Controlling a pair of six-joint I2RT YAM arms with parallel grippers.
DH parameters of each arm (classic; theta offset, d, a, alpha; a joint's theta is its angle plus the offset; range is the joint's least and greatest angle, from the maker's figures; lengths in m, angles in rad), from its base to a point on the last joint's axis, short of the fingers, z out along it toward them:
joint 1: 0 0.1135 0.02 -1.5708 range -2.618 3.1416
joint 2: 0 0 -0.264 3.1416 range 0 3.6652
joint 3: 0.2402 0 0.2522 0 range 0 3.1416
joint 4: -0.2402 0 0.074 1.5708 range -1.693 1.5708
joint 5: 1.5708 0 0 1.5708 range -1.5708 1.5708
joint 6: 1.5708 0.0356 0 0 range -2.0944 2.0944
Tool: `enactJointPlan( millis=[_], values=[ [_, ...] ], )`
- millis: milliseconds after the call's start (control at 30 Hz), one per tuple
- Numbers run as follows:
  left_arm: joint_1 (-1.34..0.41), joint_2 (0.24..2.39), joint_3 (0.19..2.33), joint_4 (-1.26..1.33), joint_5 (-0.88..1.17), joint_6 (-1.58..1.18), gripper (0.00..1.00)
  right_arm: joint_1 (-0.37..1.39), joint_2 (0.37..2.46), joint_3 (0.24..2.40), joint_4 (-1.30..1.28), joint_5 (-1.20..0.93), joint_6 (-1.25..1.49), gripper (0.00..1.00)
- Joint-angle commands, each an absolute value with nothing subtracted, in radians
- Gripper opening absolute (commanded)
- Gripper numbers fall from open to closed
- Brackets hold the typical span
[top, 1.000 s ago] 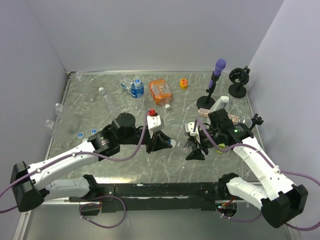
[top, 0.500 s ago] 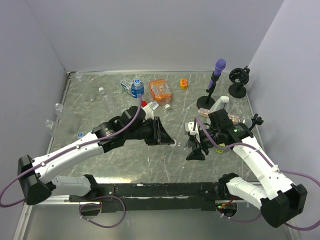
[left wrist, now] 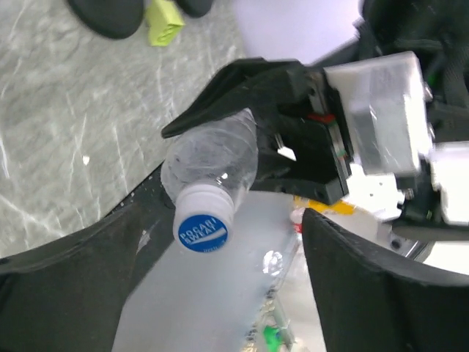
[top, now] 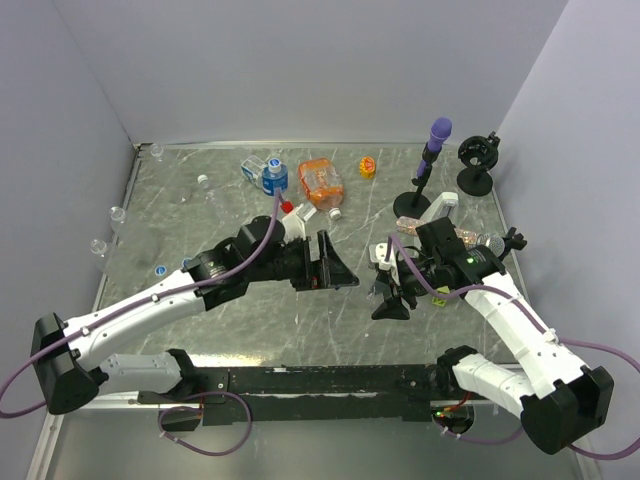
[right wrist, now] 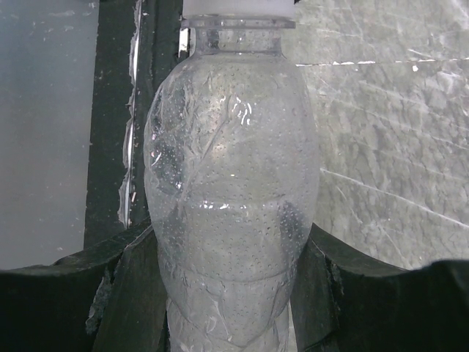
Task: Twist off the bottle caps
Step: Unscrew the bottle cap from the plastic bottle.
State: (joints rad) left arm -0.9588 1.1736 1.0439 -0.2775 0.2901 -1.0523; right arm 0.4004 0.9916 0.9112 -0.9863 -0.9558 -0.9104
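- The left gripper (top: 338,268) is released: its jaws stand wide and hold nothing, with its fingers (left wrist: 80,271) on either side of the cap and clear of it.
- The cap (left wrist: 201,226), blue on top with a white skirt, sits on the bottle's neck and faces the left wrist camera, off-centre in the gap. How far it is loosened cannot be told. The wrist is best centred on the cap's axis before closing, so that both pads meet the skirt together.
- The bottle (right wrist: 231,169) is clear, thin-walled and creased, with its neck towards the left arm. The right gripper (right wrist: 229,257) grasps it around the belly.
- The soft wall is likely to twist under torque. Good practice is to pinch the skirt only, turn in short strokes and re-grip, while the right arm holds firm.
- Farther off, loose blue caps (top: 160,268) lie on the table (top: 300,320) near the left wall, and other bottles (top: 268,177) lie towards the far edge.
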Motion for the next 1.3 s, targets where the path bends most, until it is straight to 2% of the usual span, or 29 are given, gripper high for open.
enactJointPlan(
  millis=[0,167,300,533,700,900,1067,1133,1267],
  values=[
    [-0.954,1.100,0.983,-0.135,0.377,-0.906,0.93,0.403,0.992,0.922,-0.956,-0.996,-0.931,0.15],
    [-0.954,1.003,0.940,-0.129,0.397,-0.640,0.99,0.402,0.992,0.919,-0.956,-0.996,-0.933,0.15],
    [-0.954,0.910,0.844,-0.046,0.456,-0.412,0.99,0.402,0.996,0.923,-0.959,-0.996,-0.936,0.15],
    [-0.954,0.732,0.643,0.116,0.426,0.047,0.97,0.402,0.992,0.920,-0.965,-1.006,-0.946,0.15],
    [-0.954,0.816,0.696,0.094,0.406,0.193,0.97,0.402,0.996,0.925,-0.969,-1.011,-0.953,0.15],
    [-0.954,0.931,0.729,0.189,0.501,0.195,0.99,0.402,0.993,0.919,-0.968,-1.011,-0.953,0.16],
    [-0.954,1.000,0.770,0.219,0.555,0.163,0.84,0.402,0.991,0.916,-0.965,-1.012,-0.953,0.16],
    [-0.954,1.022,0.795,0.216,0.566,0.146,0.75,0.402,0.991,0.916,-0.965,-1.012,-0.951,0.16],
    [-0.954,1.034,0.799,0.235,0.580,0.130,0.70,0.403,0.989,0.914,-0.965,-1.011,-0.951,0.16]
  ],
)
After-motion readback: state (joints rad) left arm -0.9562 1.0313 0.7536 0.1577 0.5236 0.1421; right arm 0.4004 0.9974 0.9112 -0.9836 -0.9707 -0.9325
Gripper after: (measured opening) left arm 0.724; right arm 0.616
